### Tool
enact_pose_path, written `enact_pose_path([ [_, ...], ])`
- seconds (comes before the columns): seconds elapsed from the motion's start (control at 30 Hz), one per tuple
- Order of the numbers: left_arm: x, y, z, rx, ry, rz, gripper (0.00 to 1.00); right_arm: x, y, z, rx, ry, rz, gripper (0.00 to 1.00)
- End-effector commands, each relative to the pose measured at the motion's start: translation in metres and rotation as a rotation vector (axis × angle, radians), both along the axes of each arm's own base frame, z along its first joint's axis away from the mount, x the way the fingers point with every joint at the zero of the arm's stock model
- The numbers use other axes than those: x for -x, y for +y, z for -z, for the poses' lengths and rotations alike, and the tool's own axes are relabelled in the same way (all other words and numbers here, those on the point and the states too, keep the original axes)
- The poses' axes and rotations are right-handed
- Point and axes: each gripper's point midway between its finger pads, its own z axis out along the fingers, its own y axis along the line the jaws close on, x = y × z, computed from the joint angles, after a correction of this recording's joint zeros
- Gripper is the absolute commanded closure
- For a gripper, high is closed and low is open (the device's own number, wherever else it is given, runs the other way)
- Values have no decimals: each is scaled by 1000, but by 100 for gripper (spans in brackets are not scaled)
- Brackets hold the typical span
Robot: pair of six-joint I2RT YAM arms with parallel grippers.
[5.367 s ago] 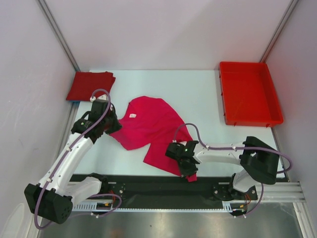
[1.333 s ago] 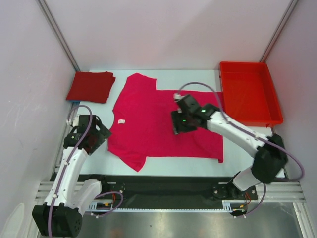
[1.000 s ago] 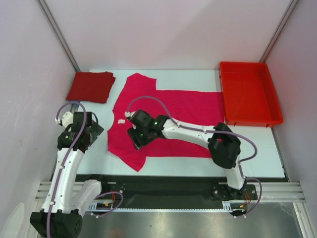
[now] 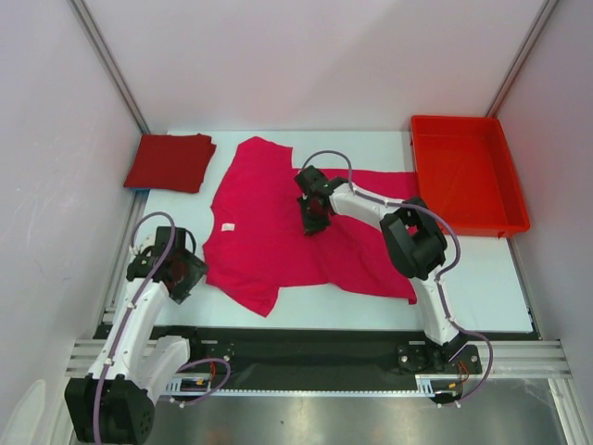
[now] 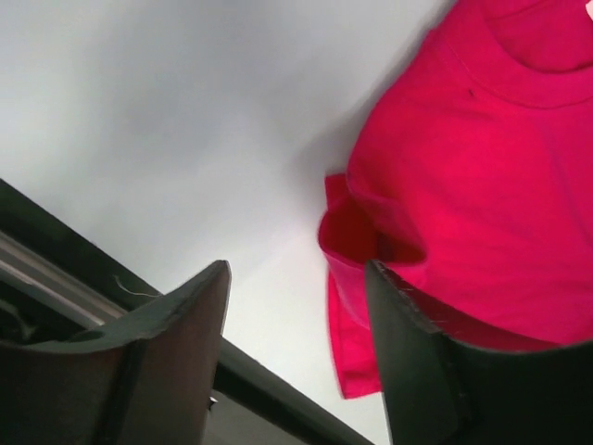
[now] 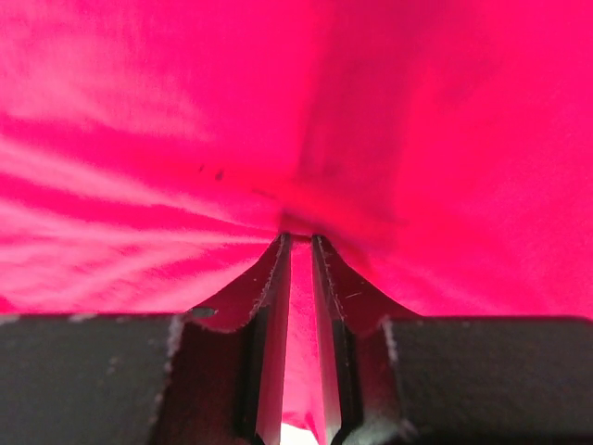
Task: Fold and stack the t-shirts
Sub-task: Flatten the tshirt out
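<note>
- The pink shirt (image 4: 269, 232) lies spread nearly flat in the middle of the table (image 4: 463, 269), collar toward the left arm. The crimson shirt (image 4: 170, 161) sits folded in the far left corner.
- The right gripper (image 6: 298, 243) is pinched almost closed on a small ridge of pink cloth near the shirt's middle. If we drag it, we should pull low and slowly so the cloth does not bunch.
- The left gripper (image 5: 295, 273) hangs half-spread and empty over bare table, just beside the near sleeve (image 5: 357, 278). We should pin that sleeve's edge.
- The tray (image 4: 468, 176) stands right by the pink shirt's hem, far right.
</note>
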Motion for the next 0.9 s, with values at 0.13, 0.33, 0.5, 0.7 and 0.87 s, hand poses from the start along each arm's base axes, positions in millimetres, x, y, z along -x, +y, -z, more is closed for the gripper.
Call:
enact_pose_path([
  [0.13,-2,17,-21,-72,-26,-54,22,-54,-76,46,151,28,156,79],
  [0.33,-16,-26,6,135,-97,85,46,-55,-99,46,143,83,175,77],
  [0.5,-20,-61,26,320,-148,144,63,-63,-92,16,77,44,152,70],
  [0.7,-22,-63,33,305,-147,189,59,-64,-86,-65,13,-76,124,55],
  [0.87,-23,-81,44,311,-90,246,58,-50,-85,-116,-44,-139,109,55],
])
